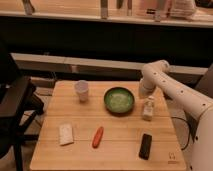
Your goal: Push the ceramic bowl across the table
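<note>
The green ceramic bowl [119, 100] sits on the light wooden table [107, 142], a little right of its middle and toward the far side. My white arm comes in from the right. My gripper [142, 96] hangs over the table just right of the bowl, a small gap from its rim.
A small pale cup [81, 91] stands left of the bowl. A white packet [65, 133], an orange-red carrot-like item [98, 136] and a black flat device [145, 146] lie along the near side. A dark chair [15, 112] stands at the left. A dark counter runs behind.
</note>
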